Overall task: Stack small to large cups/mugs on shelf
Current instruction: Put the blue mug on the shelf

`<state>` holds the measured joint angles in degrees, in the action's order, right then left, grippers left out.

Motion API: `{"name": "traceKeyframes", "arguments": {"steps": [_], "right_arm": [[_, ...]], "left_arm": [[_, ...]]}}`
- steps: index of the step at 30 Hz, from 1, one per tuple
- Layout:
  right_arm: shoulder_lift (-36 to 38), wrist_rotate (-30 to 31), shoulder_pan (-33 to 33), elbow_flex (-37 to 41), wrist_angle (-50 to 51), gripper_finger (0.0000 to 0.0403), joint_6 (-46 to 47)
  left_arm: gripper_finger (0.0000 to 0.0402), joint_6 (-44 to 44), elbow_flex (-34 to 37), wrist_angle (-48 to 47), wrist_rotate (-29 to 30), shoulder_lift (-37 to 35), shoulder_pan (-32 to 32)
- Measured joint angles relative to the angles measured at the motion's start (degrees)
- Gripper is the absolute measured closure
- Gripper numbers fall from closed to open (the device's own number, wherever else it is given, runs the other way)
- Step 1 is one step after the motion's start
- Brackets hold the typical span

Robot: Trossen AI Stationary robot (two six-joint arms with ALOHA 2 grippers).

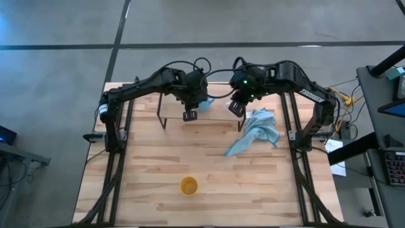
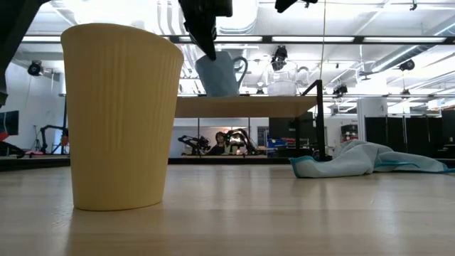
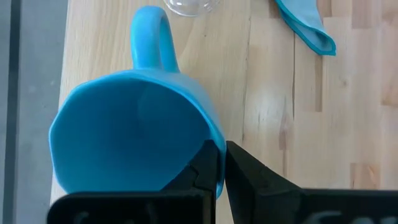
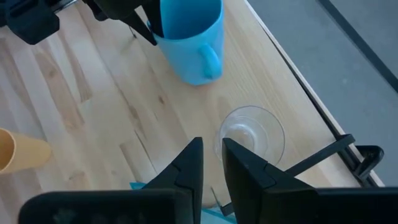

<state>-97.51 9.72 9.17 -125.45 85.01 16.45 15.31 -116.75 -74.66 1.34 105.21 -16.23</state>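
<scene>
left gripper (image 3: 221,171) pinching blue mug (image 3: 130,134) rim

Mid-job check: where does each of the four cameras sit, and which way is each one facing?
High view: overhead, straight down on the table; both arms show.
Low view: at tabletop height, level past the orange-yellow cup to the shelf; arms enter from above.
Left wrist view: down onto the light blue mug, the left gripper shut on its rim.
Right wrist view: down past the right gripper onto the clear cup.
Shared: both wrist views show the mug and clear cup.
</scene>
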Motion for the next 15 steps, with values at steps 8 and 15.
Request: {"name": "traceKeyframes", "arguments": {"steps": [8,15], "right_arm": [[0.0,0.0,0.0,0.0,0.0,0.0349,-0.2],[0.0,0.0,0.0,0.0,0.0,0.0349,-0.6]], "left_arm": [[0.0401,-1.4,0.1,1.1,0.1,0.1,-0.1],[0.0394,-1.4,0.7,4.0,0.2,0.3,-0.1]]}}
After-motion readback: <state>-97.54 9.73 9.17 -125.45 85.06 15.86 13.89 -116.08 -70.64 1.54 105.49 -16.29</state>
